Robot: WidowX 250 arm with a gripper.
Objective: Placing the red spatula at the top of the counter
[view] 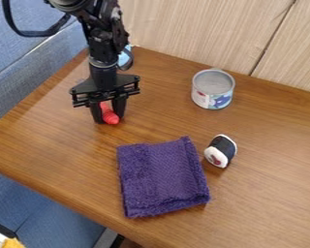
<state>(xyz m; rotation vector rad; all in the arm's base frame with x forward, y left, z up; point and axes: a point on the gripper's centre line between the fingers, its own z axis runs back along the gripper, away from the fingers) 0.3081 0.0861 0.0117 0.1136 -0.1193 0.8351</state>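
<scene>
Claw [108,119] front and centre of the action, folks, black and angular, hanging down over the tabletop with its two fingers closed in on the red spatula [110,115], pinching it between them! What shows of that spatula is a smooth, rounded, knobby red end, poking out low between the fingertips; whether it touches the wood below, I cannot tell. Look just behind the claw, partly hidden by the arm: a light blue thing [124,57], too covered to name. Now swing right of the claw and a little farther back, and there stands a tin can [212,92], upright, a squat cylinder with a round grey top and patches of white, blue and red around its side. Nearer the camera and to the right of the claw lies the purple cloth [162,178], folded into a rough rectangle, nubbly and thick, one corner peaking up! Just beside its right edge, farther from the claw, sits a sushi-shaped toy [220,150], stubby and soft-looking, white with a broad black band and a reddish spot on its end. Under it all runs the table [274,193], warm brown with long streaks of wood grain. Beyond the claw rises a pale wood-grain wall [190,29] split by a dark seam, and blue upholstery [28,77] flanks the table on the claw's left!
</scene>
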